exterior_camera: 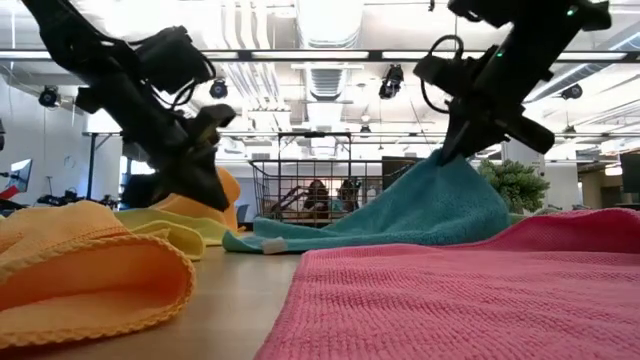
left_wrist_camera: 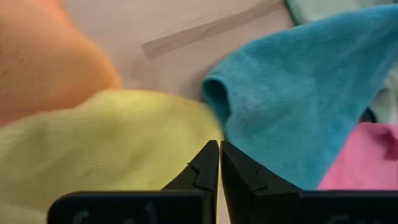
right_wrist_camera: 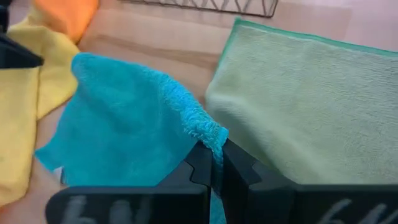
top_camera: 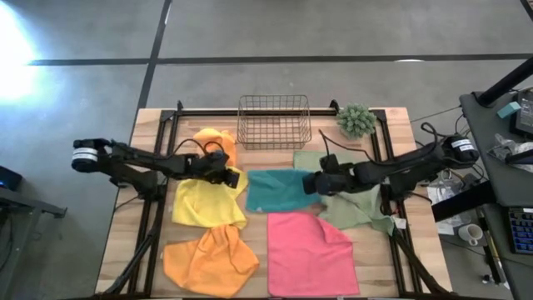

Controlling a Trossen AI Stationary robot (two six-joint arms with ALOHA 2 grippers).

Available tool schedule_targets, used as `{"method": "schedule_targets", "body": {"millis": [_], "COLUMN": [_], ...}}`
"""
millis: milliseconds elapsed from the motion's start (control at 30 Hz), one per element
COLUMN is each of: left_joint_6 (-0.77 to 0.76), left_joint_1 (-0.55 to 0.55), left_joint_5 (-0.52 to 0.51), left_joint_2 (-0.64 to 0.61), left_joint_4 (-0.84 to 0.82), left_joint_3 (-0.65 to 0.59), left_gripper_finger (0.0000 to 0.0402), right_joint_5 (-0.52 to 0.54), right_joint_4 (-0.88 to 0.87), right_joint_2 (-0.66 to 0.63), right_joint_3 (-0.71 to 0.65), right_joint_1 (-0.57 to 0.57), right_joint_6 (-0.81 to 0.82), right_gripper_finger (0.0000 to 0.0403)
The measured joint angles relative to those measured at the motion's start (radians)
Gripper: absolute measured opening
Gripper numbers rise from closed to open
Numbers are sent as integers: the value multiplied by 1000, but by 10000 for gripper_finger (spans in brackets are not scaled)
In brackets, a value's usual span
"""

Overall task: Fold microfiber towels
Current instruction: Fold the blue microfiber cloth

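From the overhead cam I've got the whole spread on the worktop (top_camera: 125, 217): teal towel (top_camera: 279, 190) in the middle, yellow towel (top_camera: 206, 200) just beside it on its left, one orange towel (top_camera: 208, 260) at the near edge, a second orange towel (top_camera: 218, 142) bunched up behind the yellow one, pink towel (top_camera: 308, 250) in front of the teal, olive green towel (top_camera: 354, 204) under my right arm. The wire basket (top_camera: 274, 121) and the little spiky plant (top_camera: 356, 120) sit at the far edge. The left gripper (top_camera: 233, 177) sits over the yellow towel's edge next to the teal, and the right gripper (top_camera: 313, 185) is at the teal's other side.

Low cam: the right gripper (exterior_camera: 458, 150) has the teal towel (exterior_camera: 400, 215) lifted into a tent, with the rest draped down onto the wood.

Left wrist cam: the fingers (left_wrist_camera: 208, 163) are pressed together with nothing between them, hanging just above the yellow cloth near a teal corner.

Right wrist cam: the fingers (right_wrist_camera: 200, 163) are clamped on a pinch of the teal edge.

So I reckon I'm partway into folding the teal one. Next I'd need to carry that pinched edge across to the opposite side and lay it flat. The left gripper would need to open first if it's going to pin or grab that loose corner.
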Motion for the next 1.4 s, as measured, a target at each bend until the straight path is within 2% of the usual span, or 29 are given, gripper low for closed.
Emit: {"method": "schedule_targets", "body": {"millis": [67, 233, 300, 400, 467, 633, 867, 1033, 1233, 1400], "left_joint_6": [13, 205, 233, 249, 261, 298, 340, 339, 386, 396], "left_joint_1": [0, 0, 6, 10, 9, 13, 55, 70, 72, 72], "left_joint_5": [0, 48, 53, 57, 104, 172, 172, 171, 150, 143], "left_joint_2": [-3, -58, -50, 14, 65, 190, 332, 396, 403, 385], "left_joint_4": [28, 230, 233, 227, 257, 357, 334, 292, 108, 73], "left_joint_3": [8, 20, 25, 25, 25, 72, 140, 173, 226, 228], "left_gripper_finger": [1, 1, 1, 0, 0, 0, 0, 0, 0, 0], "right_joint_5": [-15, -65, -72, -73, -83, -131, -132, -131, -142, -268], "right_joint_4": [-4, 6, 23, 34, 34, 40, 36, 46, 109, 306], "right_joint_2": [5, 30, 39, 45, 44, 18, -52, -138, -220, -149], "right_joint_3": [0, -1, 2, 2, 2, 2, 2, 2, 2, 2], "right_joint_1": [-20, -57, -65, -72, -77, -103, -116, -115, -111, -102], "right_joint_6": [-6, -20, -26, -28, -45, -61, -116, -201, -308, -409], "right_gripper_finger": [8, 8, 9, 9, 12, 48, 114, 142, 145, 132]}}
